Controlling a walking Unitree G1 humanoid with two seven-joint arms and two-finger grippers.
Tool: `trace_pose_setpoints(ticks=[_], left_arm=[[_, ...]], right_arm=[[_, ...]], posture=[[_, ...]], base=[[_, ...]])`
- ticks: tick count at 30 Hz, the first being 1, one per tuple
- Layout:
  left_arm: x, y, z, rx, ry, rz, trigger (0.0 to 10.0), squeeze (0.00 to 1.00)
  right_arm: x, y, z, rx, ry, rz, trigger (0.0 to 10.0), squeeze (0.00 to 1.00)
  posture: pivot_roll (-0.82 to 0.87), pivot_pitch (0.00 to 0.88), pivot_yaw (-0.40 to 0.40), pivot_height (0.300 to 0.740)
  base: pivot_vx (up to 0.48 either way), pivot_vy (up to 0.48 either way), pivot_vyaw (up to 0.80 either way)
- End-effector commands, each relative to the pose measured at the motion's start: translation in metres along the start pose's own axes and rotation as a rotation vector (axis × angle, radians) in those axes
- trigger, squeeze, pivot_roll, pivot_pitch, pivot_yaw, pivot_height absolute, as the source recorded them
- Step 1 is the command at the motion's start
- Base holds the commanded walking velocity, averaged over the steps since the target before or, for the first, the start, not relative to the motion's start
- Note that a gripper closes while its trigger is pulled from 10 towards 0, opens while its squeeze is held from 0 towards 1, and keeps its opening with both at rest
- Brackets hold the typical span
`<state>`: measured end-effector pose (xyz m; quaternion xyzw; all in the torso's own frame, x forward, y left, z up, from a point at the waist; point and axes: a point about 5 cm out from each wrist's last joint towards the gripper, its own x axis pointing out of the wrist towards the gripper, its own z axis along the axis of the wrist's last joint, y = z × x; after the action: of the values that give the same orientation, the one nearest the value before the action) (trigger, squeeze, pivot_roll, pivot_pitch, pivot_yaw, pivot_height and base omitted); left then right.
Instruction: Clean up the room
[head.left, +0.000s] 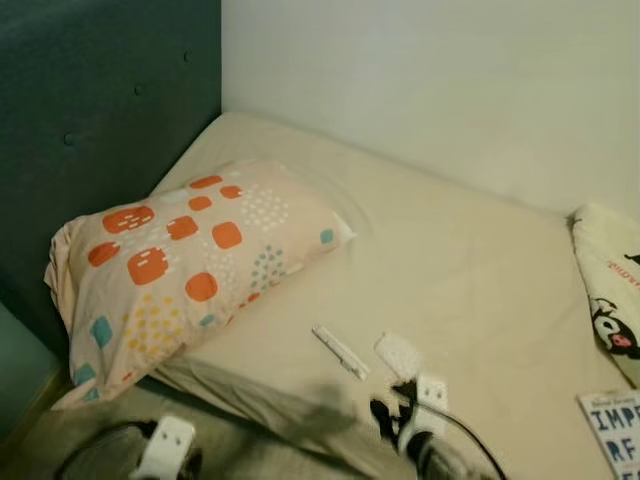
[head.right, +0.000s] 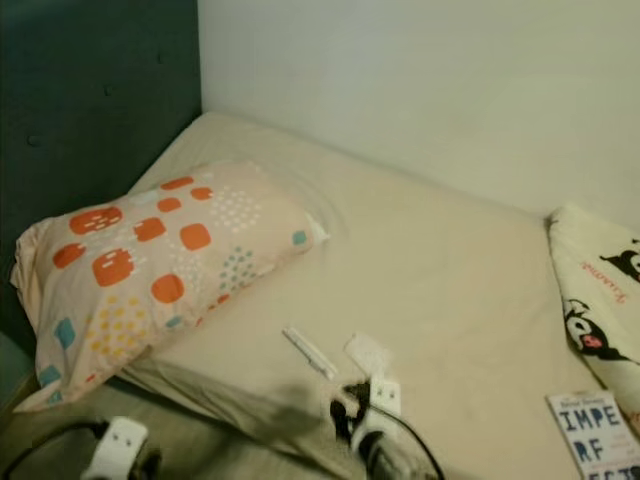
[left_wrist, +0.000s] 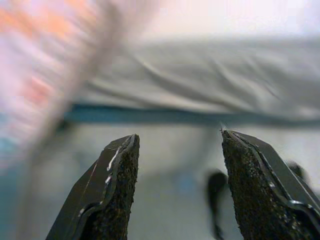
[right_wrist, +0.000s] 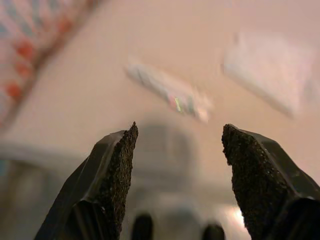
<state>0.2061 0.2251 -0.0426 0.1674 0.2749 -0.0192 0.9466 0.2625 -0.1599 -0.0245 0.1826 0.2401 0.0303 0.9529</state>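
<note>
The right gripper (right_wrist: 177, 145) is open, with its 2 black fingers (right_wrist: 112, 170) wide apart and nothing between them. It hangs low over the near edge of the bed (head.left: 470, 260). Just past its tips lies a thin white wrapper (right_wrist: 170, 92), long and flat. Beside that is a small white square piece (right_wrist: 270, 75) that looks like paper or a wipe, but it is too blurry to be sure. Seen from the head, the wrapper (head.left: 340, 352) and the white piece (head.left: 398, 354) lie close together on the tan sheet, just in front of the right gripper (head.left: 392, 415).

The left gripper (left_wrist: 175, 150) is open too and holds nothing. It is down low by the side of the bed, near the pillow (head.left: 185, 265). The pillow is pink with orange squares and dots, and it leans on the dark blue headboard (head.left: 90, 110).

At the far right of the bed is a white cloth with a cartoon face (head.left: 612, 300). Near it, at the bed's edge, lies a book with big blue letters (head.left: 612, 432). A white wall (head.left: 430, 80) stands behind the bed.
</note>
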Motion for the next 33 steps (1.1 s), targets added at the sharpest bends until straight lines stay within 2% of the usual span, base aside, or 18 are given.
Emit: trace_pose_setpoints(ticks=[1, 3, 4, 5, 6, 8, 10, 13, 15, 19, 27, 33], left_arm=[[0.003, 0.005, 0.018, -0.05, -0.078, 0.043, 10.0, 0.0], [0.006, 0.016, 0.034, -0.152, -0.14, 0.093, 10.0, 0.0], [0.008, 0.018, 0.041, -0.172, -0.15, 0.092, 10.0, 0.0], [0.009, 0.019, 0.044, -0.171, -0.153, 0.086, 10.0, 0.0], [0.01, 0.018, 0.057, -0.146, -0.201, 0.061, 10.0, 0.0], [0.01, 0.017, 0.06, -0.14, -0.214, 0.056, 10.0, 0.0], [0.009, 0.017, 0.081, -0.184, -0.307, 0.043, 10.0, 0.0], [0.008, 0.016, 0.091, -0.188, -0.35, 0.04, 10.0, 0.0], [0.007, 0.008, 0.104, -0.144, -0.402, -0.001, 10.0, 0.0], [0.006, 0.003, 0.106, -0.124, -0.41, -0.025, 10.0, 0.0], [0.005, -0.011, 0.091, -0.146, -0.345, -0.039, 10.0, 0.0], [0.006, -0.012, 0.092, -0.166, -0.321, -0.035, 10.0, 0.0]], right_arm=[[0.001, 0.006, 0.007, 0.022, -0.057, 0.03, 10.0, 0.0], [0.003, 0.013, 0.013, 0.018, -0.087, 0.055, 10.0, 0.0], [0.004, 0.017, 0.014, -0.033, -0.094, 0.069, 10.0, 0.0], [0.004, 0.02, 0.014, -0.072, -0.098, 0.078, 10.0, 0.0], [0.007, 0.027, 0.016, -0.091, -0.107, 0.079, 10.0, 0.0], [0.008, 0.028, 0.016, -0.084, -0.109, 0.077, 10.0, 0.0], [0.011, 0.037, 0.026, -0.027, -0.156, 0.089, 10.0, 0.0], [0.012, 0.042, 0.032, -0.022, -0.186, 0.101, 10.0, 0.0], [0.013, 0.047, 0.04, -0.037, -0.218, 0.095, 10.0, 0.0], [0.013, 0.048, 0.043, -0.061, -0.227, 0.094, 10.0, 0.0], [0.011, 0.04, 0.042, -0.094, -0.217, 0.067, 10.0, 0.0], [0.011, 0.038, 0.037, -0.113, -0.195, 0.052, 10.0, 0.0]], posture=[[0.22, 0.087, -0.079, 0.74], [0.22, 0.084, -0.076, 0.74], [0.22, 0.079, -0.073, 0.74], [0.22, 0.079, -0.073, 0.74], [0.22, 0.089, -0.074, 0.74], [0.22, 0.089, -0.074, 0.74], [0.22, 0.081, -0.073, 0.74], [0.22, 0.077, -0.072, 0.74], [0.22, 0.077, -0.077, 0.74], [0.21, 0.068, -0.075, 0.74], [0.19, 0.058, -0.074, 0.74], [0.19, 0.049, -0.071, 0.74]], base=[[0.0, 0.0, 0.0], [0.0, 0.0, 0.0], [0.0, 0.0, 0.0], [0.0, 0.0, 0.0], [0.0, 0.0, 0.0], [0.0, 0.0, 0.0], [0.0, 0.0, 0.0], [0.0, 0.0, 0.0], [0.0, 0.0, 0.0], [0.0, 0.0, 0.0], [0.0, 0.0, 0.0], [0.0, 0.0, 0.0]])
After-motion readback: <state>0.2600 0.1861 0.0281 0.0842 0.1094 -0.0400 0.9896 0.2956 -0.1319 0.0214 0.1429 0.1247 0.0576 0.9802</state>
